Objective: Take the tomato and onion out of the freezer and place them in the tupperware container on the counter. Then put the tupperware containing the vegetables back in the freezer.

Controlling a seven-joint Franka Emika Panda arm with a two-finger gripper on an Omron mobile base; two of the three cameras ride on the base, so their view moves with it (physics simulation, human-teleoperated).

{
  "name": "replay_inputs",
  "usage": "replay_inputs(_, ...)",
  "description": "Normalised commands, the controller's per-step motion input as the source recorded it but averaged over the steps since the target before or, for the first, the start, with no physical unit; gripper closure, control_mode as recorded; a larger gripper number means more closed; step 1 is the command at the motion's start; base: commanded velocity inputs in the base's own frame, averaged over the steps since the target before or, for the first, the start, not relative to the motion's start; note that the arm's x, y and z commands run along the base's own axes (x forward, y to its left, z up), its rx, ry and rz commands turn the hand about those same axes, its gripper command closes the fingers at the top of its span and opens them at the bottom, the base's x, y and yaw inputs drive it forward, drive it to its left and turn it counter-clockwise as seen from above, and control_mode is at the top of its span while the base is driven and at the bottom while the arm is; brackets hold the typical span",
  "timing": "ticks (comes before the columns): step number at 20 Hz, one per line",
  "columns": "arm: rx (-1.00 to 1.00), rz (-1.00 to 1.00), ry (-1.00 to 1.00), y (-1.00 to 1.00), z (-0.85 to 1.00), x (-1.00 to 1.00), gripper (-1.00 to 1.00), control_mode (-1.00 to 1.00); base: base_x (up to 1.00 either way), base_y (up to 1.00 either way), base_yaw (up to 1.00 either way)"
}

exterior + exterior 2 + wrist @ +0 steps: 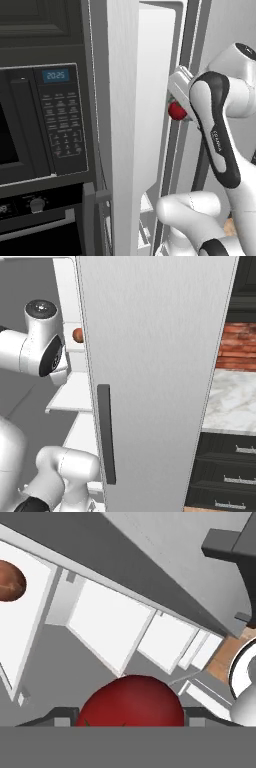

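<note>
The glossy deep-red tomato (131,704) sits between my gripper's (131,717) two dark fingertips, held in the air in front of the open freezer (155,75). From the left base it shows as a red ball (176,111) against my hand. The orange-brown onion (77,335) rests on a white inner shelf, up and to the left in the hand view (10,581). The freezer door (150,356) with its dark handle (106,433) stands open toward me. Part of the marble counter (230,401) shows to the right. The tupperware container is out of view.
A black built-in microwave with a keypad (60,120) stands left of the freezer. Dark drawers (225,476) sit under the counter, with a red brick wall (237,346) behind it. My own arm links crowd the space in front of the shelves.
</note>
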Motion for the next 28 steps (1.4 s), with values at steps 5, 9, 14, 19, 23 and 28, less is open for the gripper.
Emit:
replay_inputs(5,-0.24,0.30,-0.03,-0.29,0.12,-0.71,1.00,-1.00,0.00,0.00,0.00)
replay_inputs(9,-0.30,0.31,-0.13,-0.27,0.02,-0.72,1.00,-1.00,0.00,0.00,0.00)
replay_inputs(14,-0.20,0.25,-0.22,-0.28,-0.02,-0.53,1.00,-1.00,0.00,0.00,0.00)
replay_inputs(19,-0.10,0.15,-0.09,-0.08,-0.25,0.00,1.00,-1.00,0.00,0.00,0.00)
replay_inputs(23,-0.09,0.03,-0.03,-0.09,-0.34,0.00,1.00,-1.00,0.00,0.00,0.00)
replay_inputs(28,-0.03,0.00,-0.05,-0.11,-0.04,-0.18,1.00,1.00,-0.60,-0.31,0.00)
